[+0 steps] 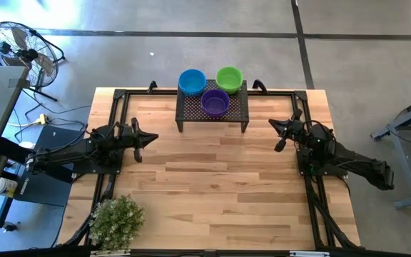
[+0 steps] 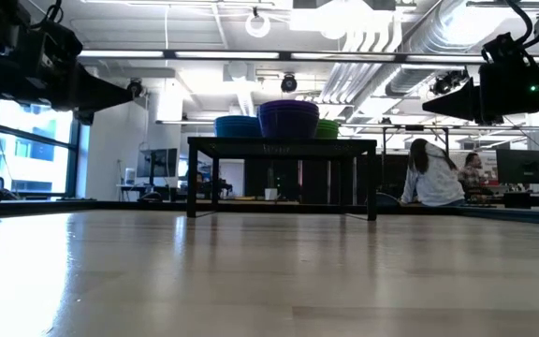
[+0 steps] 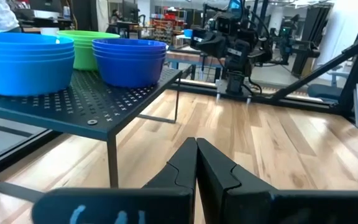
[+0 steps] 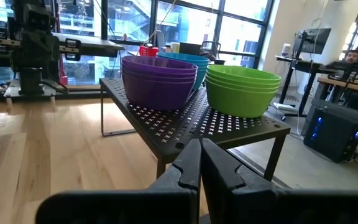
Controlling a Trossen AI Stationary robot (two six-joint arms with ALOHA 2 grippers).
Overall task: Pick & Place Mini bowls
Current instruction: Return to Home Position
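Three stacks of mini bowls stand by their bases on a black perforated rack at the table's far middle: a blue stack, a green stack and a purple stack. My left gripper is shut and hangs level above the table's left side, pointing toward the rack's left legs. My right gripper is shut and hangs level above the right side, pointing toward the rack. In the wrist views the shut fingertips have nothing between them.
A potted plant stands at the table's near left corner. Bare wooden tabletop spreads between the two arms and in front of the rack. In the room beyond the table people sit at desks.
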